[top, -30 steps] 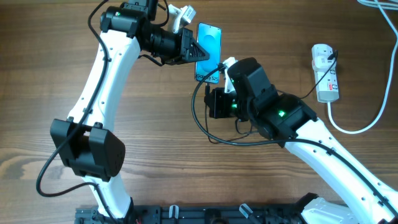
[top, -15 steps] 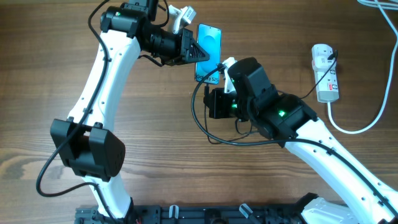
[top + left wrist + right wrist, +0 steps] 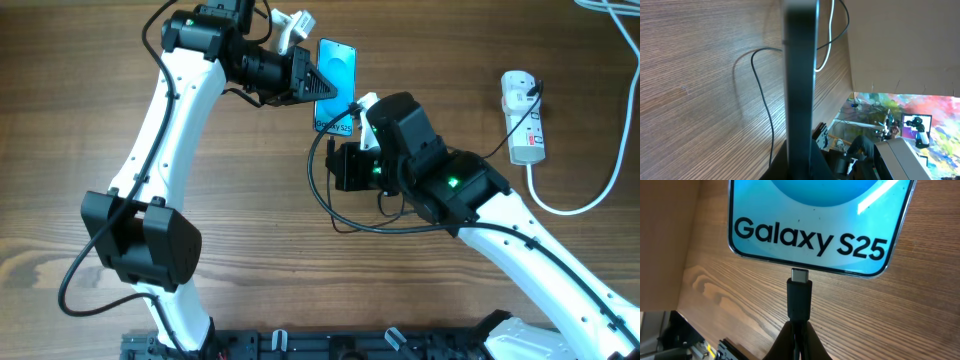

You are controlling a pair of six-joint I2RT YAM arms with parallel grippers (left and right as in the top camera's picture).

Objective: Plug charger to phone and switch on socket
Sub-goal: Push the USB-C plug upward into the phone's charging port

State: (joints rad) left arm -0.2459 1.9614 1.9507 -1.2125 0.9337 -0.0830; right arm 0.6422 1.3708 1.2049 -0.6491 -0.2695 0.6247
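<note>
The phone [image 3: 336, 82] has a blue lit screen and is held in the air over the far middle of the table; my left gripper [image 3: 312, 84] is shut on its left edge. In the left wrist view the phone [image 3: 800, 75] shows edge-on between the fingers. In the right wrist view the phone [image 3: 817, 220] reads "Galaxy S25". My right gripper [image 3: 799, 335] is shut on the charger plug [image 3: 799, 297], whose metal tip touches the phone's bottom edge. The black charger cable [image 3: 335, 210] loops under my right gripper [image 3: 352, 122]. The white socket strip [image 3: 524, 118] lies at the right, untouched.
A white cord [image 3: 600, 190] curves from the socket toward the right edge. Another white cable [image 3: 610, 10] crosses the far right corner. A black rail [image 3: 300, 345] runs along the near edge.
</note>
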